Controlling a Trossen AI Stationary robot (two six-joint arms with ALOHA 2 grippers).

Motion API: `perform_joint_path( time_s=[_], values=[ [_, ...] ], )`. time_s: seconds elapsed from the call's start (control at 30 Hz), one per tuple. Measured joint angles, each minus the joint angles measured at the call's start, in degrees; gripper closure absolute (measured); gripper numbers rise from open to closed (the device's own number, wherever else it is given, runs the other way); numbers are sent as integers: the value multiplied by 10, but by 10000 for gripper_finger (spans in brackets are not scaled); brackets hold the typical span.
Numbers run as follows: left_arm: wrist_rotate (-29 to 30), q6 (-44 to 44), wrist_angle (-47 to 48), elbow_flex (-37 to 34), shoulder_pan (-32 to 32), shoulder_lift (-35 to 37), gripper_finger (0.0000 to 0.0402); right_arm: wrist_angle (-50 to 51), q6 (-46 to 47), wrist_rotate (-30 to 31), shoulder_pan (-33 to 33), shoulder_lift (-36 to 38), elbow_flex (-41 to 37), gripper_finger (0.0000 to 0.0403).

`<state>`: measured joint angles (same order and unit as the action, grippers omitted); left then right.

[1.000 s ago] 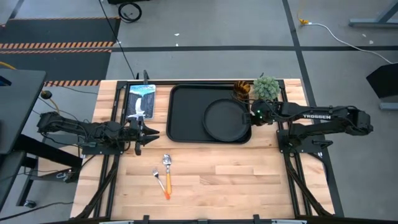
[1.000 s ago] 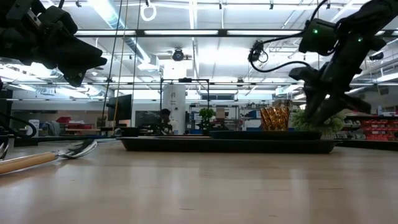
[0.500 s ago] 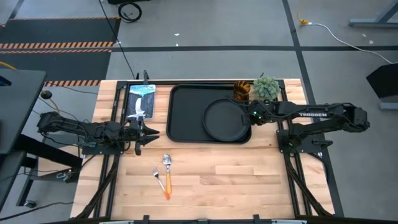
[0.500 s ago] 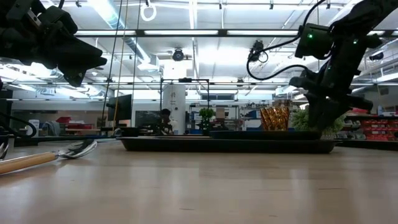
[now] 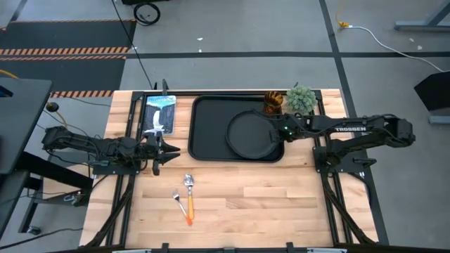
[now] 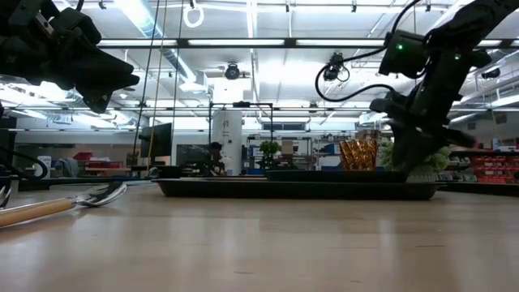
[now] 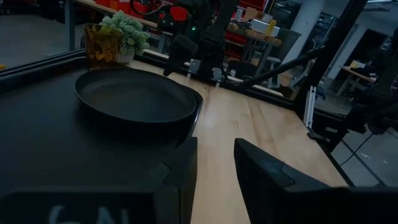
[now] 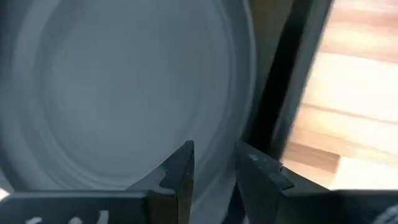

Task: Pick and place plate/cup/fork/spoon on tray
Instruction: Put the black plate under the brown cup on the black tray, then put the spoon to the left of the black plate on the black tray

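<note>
The round black plate [image 5: 249, 135] lies in the right half of the black tray [image 5: 204, 123]; it also shows in the left wrist view [image 7: 134, 96]. My right gripper [image 5: 280, 132] is at the plate's right rim, part open. The amber cup [image 5: 273, 102] stands in the tray's far right corner. The spoon [image 5: 188, 184] and the fork [image 5: 178, 199] lie flat on the table in front of the tray. My left gripper [image 5: 167, 150] waits left of the tray, its fingers a narrow gap apart and empty. My right gripper straddles the plate's right rim [image 8: 231, 130], one finger inside the rim and one outside. The fingers come slanting down from the table's right. The plate's left part rests on the tray; whether its right edge is raised, I cannot tell.
A green potted plant [image 5: 301, 98] stands right of the cup, close behind my right arm. A blue-white picture card [image 5: 159, 112] lies left of the tray. The tray's left half is bare. Bare wood lies in front of the tray, right of the cutlery.
My right gripper has gone toward the table's left edge with the plate's rim. The plate has slid a little leftward across the tray.
</note>
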<state>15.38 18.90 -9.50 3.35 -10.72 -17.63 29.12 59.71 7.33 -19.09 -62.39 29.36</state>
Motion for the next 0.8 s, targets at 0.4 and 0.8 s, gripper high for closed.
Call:
perform_joint_path(
  time_s=[0.4,0.8],
  values=[
    [-46,26,-16,0,-8,-1,287,-22,-25,-3,10,-8,5,284],
    [52,102,22,15,-81,-100,288,-39,-186,214,85,50,55,284]
  ],
)
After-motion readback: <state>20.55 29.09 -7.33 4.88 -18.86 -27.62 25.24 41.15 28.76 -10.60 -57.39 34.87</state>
